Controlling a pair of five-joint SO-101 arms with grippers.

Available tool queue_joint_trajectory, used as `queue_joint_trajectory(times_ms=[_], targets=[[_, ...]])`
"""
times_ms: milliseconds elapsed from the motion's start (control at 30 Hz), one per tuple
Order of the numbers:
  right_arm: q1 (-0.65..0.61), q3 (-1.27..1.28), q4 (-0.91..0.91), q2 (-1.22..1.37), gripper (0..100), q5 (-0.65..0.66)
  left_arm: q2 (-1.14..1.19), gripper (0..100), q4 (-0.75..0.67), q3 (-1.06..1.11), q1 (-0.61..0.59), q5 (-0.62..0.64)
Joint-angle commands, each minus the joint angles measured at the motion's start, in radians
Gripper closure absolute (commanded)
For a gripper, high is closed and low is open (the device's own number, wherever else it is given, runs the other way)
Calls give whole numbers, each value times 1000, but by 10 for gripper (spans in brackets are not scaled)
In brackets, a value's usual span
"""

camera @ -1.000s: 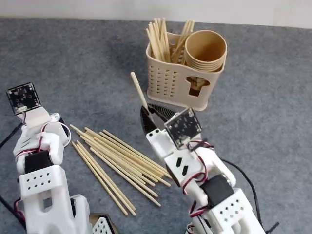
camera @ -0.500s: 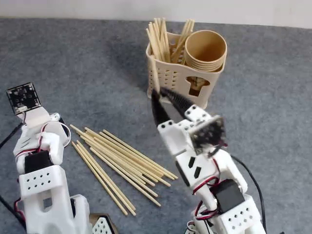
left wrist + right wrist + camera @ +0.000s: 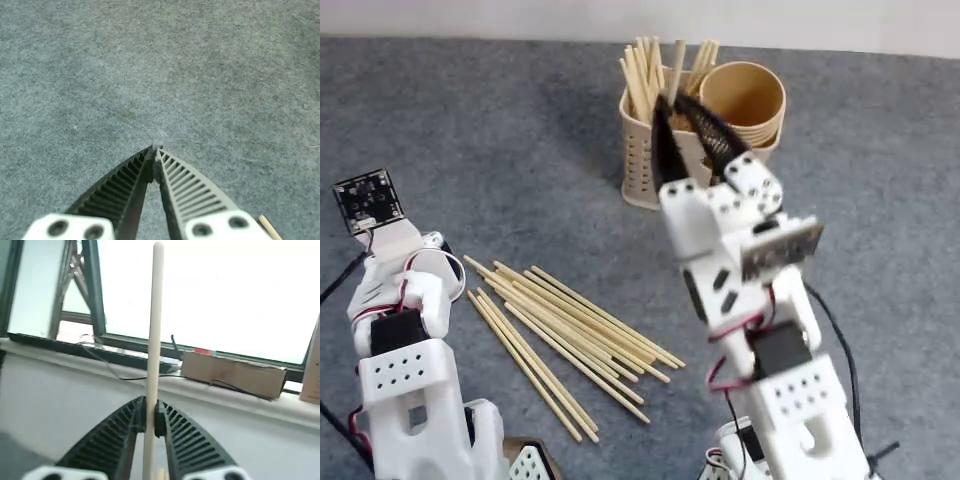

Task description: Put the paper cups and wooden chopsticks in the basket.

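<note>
Right gripper [image 3: 151, 407]: clenched on a single wooden chopstick [image 3: 155, 315], which stands upright between my jaws and points toward the window across the room.
Change: a second ago I hold this stick low over the grey mat [image 3: 470, 130], just in front of the basket [image 3: 645, 165]. Now my arm is raised and pushed forward, and in the high view my black jaws overlap the basket's rim, beside the chopsticks already standing inside [image 3: 640, 70].
Paper cups [image 3: 745, 100]: stacked in the basket's other compartment.
Loose pile [image 3: 560, 335]: a good dozen chopsticks lie fanned on the mat between my two arms, unmoved over the last second.
Left gripper [image 3: 154, 150]: pinched shut on nothing and hanging over bare mat, motionless throughout.
Meaning: I judge this stick a short lowering and a release away from joining the bundle. The pile says many more such trips remain.
Risk: the stick must find a gap among the standing ones, or it may tip out over the rim.
</note>
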Motion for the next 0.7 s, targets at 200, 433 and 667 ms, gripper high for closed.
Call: queue_joint_trajectory(times_ms=[200,433,667], targets=[[81,-240,-189,343,993,-8,-15,968,-20,-12,-5,5],[96,-251,-213,484,993,-6,-15,968,-20,-12,-5,5],[105,-249,-203,527,933,-6,-15,968,-20,-12,-5,5]])
